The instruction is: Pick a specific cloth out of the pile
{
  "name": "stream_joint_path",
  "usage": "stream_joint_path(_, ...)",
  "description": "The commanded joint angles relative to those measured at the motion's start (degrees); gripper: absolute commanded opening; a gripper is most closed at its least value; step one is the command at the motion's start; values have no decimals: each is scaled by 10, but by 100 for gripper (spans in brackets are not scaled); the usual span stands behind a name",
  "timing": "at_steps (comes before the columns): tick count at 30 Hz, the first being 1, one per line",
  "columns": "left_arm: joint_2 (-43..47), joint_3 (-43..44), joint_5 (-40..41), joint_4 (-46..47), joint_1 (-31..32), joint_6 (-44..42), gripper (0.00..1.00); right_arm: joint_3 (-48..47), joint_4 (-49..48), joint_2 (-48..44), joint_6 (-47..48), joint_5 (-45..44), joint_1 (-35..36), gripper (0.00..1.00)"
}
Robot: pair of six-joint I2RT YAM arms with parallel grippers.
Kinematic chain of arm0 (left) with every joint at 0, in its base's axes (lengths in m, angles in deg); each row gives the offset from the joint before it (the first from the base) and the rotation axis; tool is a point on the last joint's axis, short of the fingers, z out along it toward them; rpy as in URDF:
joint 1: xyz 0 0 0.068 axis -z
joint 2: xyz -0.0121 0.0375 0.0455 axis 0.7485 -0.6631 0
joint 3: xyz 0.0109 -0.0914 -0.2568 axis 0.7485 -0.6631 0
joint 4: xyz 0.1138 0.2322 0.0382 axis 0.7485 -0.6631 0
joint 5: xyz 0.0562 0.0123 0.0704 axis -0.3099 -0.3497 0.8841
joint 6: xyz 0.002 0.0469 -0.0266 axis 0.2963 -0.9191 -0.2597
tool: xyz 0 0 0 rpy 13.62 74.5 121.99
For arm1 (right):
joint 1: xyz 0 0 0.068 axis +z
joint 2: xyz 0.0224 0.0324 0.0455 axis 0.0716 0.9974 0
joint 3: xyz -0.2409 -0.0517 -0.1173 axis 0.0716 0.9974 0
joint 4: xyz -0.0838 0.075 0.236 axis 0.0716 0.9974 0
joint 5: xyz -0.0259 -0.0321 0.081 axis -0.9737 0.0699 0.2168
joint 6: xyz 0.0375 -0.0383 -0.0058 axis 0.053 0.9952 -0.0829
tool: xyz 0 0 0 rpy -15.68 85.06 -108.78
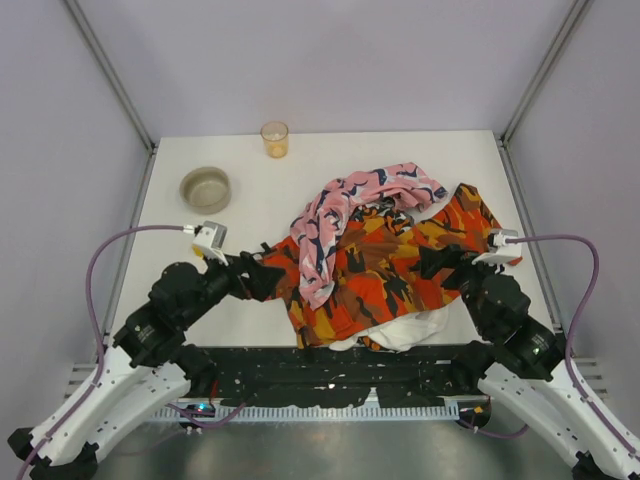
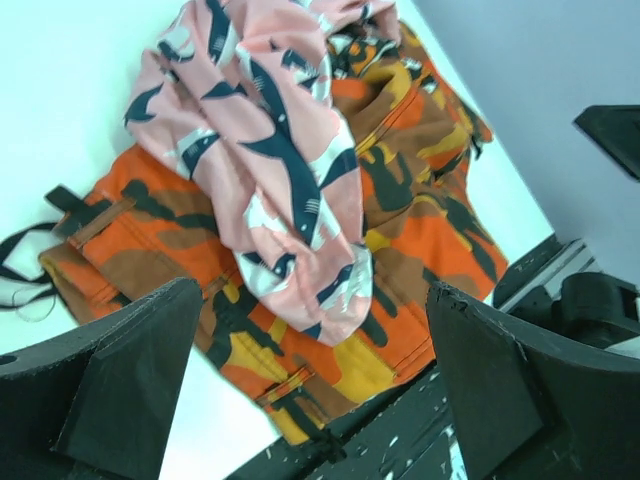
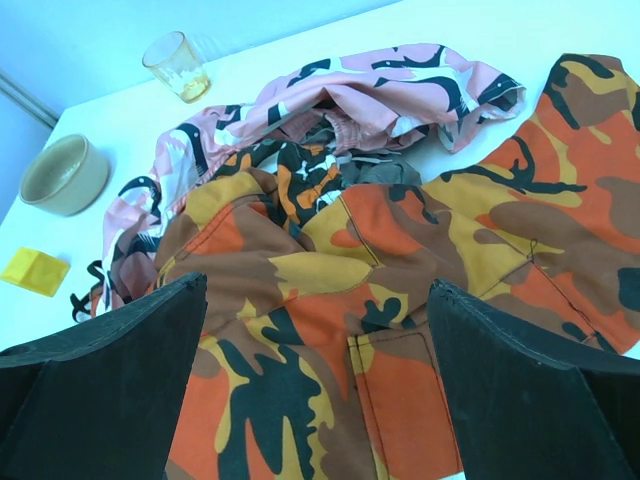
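Left claw (image 1: 265, 275) sits released, its fingers (image 2: 130, 380) spread wide with nothing between them, low at the 9 o'clock edge of the pile (image 1: 385, 262) on the table (image 1: 440, 160). Right claw (image 1: 438, 262) is likewise released and empty, poised at the pile's 3 o'clock side above the orange camouflage garment (image 1: 400, 280), the largest piece, which spreads across most of the heap. A pink cloth (image 1: 335, 215) with navy marks drapes over the camouflage from 12 o'clock down toward 8 o'clock. A white cloth (image 1: 405, 330) pokes out from under the camouflage at 6 o'clock.

The dark grey cloth (image 3: 388, 172) is almost wholly buried. Only a small patch shows in the right wrist view, tucked under the pink cloth's fold in the pile's 12 o'clock part, just beside a black-white-orange print (image 3: 315, 170). The pink cloth above and the camouflage in front cover it from both claws.

Well apart from the pile, a tan bowl (image 1: 206, 188) stands at its 10 o'clock and a translucent orange cup (image 1: 274, 139) at 11 o'clock. A small yellow object (image 3: 35, 270) lies on the table near the bowl.
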Motion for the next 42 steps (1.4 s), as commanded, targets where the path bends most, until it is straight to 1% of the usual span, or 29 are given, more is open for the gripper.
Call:
stream_joint_path(1, -16, 4, -8, -41, 1, -5, 100, -10, 17, -13, 24, -2, -2, 95)
stream_joint_path(3, -45, 22, -74, -32, 2, -10, 100, -13, 25, -15, 25, -11, -1, 95)
stream_joint_path(5, -80, 40, -97, -11, 21, -15, 100, -11, 28, -20, 29, -12, -2, 95)
stream_joint_path(6, -102, 55, -78, -8, 49, -33, 99, -9, 32, -22, 23, -12, -2, 95)
stream_joint_path(7, -131, 72, -35, -12, 82, -46, 100, -9, 34, -27, 18, -11, -2, 95)
stream_joint_path(8, -159, 100, 35, -28, 126, -65, 100, -6, 37, -33, 11, -12, -1, 95)
stream_joint_path(9, -197, 129, 73, -41, 158, -82, 100, -4, 37, -35, 8, -14, -2, 95)
stream_joint_path(10, -238, 155, 84, -53, 184, -101, 100, -2, 38, -41, 6, -15, -2, 95)
stream_joint_path(15, -434, 252, 51, -43, 242, -173, 100, -10, 73, -50, -9, -43, -1, 95)
stream_joint_path(17, -505, 312, 51, -68, 270, -203, 100, -13, 87, -55, -14, -54, -2, 95)
stream_joint_path(19, -564, 347, 66, -69, 290, -230, 100, -14, 96, -58, -19, -55, -2, 95)
stream_joint_path(22, -650, 395, 58, -87, 303, -251, 100, -12, 100, -61, -20, -49, -2, 95)
stream_joint_path(24, -712, 425, 57, -124, 303, -247, 100, -11, 102, -61, -19, -42, -2, 95)
stream_joint_path(27, -786, 480, 12, -187, 304, -232, 100, -7, 101, -58, -13, -34, -2, 95)
stream_joint_path(29, -820, 488, -30, -182, 303, -220, 100, -2, 101, -55, -12, -31, -2, 95)
stream_joint_path(30, -837, 488, -37, -178, 304, -212, 100, 0, 101, -51, -12, -27, -2, 95)
stream_joint_path(34, -906, 499, -25, -183, 304, -157, 100, 3, 104, -49, -7, -27, -2, 95)
stream_joint_path(36, -925, 488, -16, -163, 303, -127, 100, -6, 110, -50, -2, -29, -2, 95)
stream_joint_path(38, -945, 480, 19, -146, 303, -97, 100, -13, 118, -58, -3, -39, -2, 95)
stream_joint_path(39, -954, 482, 30, -147, 303, -85, 98, -14, 119, -62, -4, -45, -2, 95)
stream_joint_path(41, -971, 488, 52, -147, 302, -67, 86, -14, 118, -72, -6, -55, -2, 95)
stream_joint_path(42, -974, 486, 77, -142, 303, -57, 71, -14, 118, -77, -7, -56, -2, 95)
